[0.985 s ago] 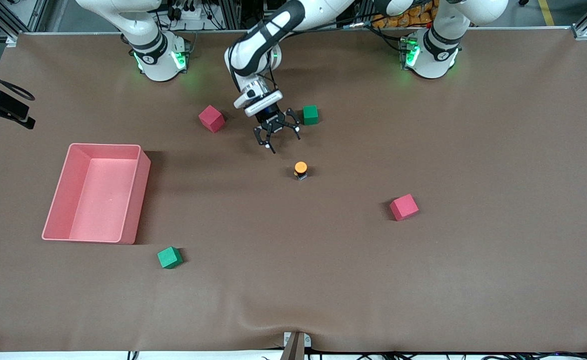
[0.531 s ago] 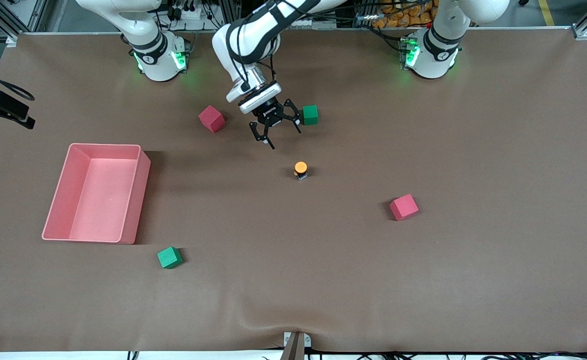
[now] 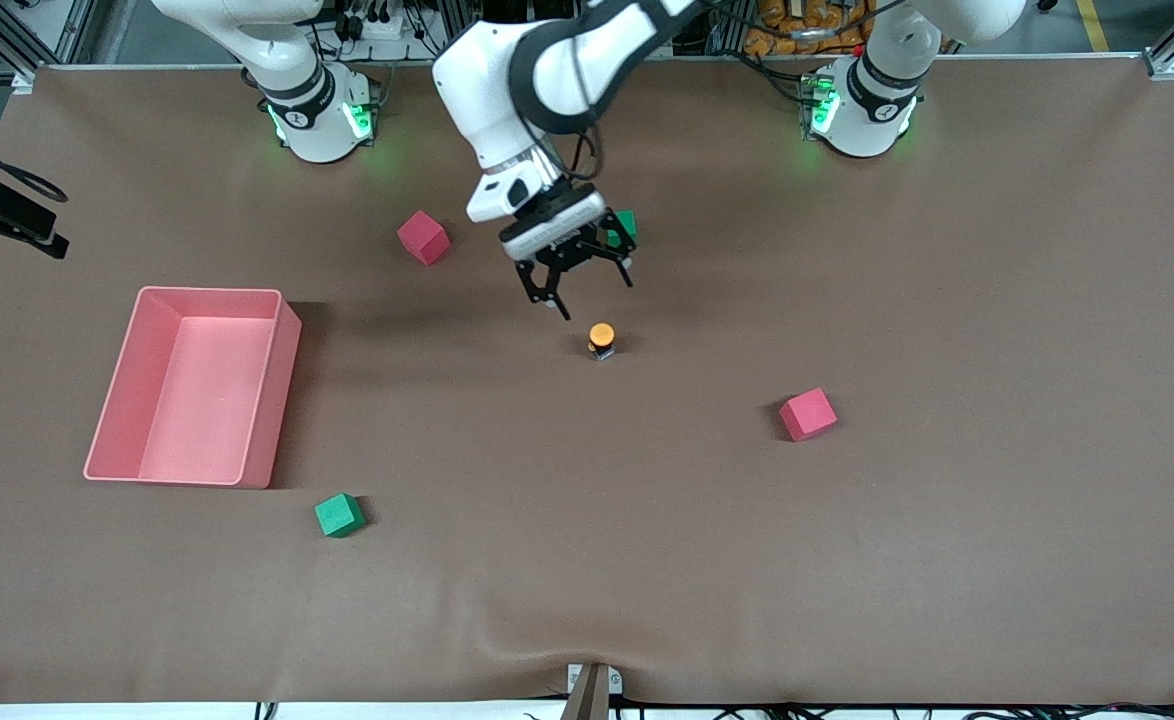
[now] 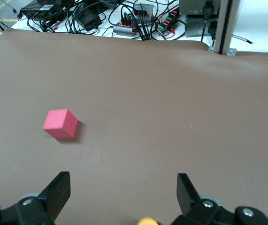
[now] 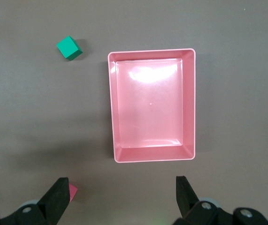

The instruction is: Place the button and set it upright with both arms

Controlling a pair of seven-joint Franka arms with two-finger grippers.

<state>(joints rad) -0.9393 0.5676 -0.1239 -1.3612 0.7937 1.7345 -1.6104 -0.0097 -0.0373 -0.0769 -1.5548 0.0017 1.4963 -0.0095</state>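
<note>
The left gripper (image 3: 575, 283) is hanging with fingers spread well above the button (image 3: 601, 338), which is standing upright mid-table, orange cap up, between two red blocks. The right gripper (image 5: 119, 197), seen at the left edge from the front, is showing released over the pink bin (image 5: 190, 101) in its wrist view.

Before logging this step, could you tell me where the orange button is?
The orange button stands upright mid-table, nearer the front camera than the open left gripper, between two red cubes.
</note>
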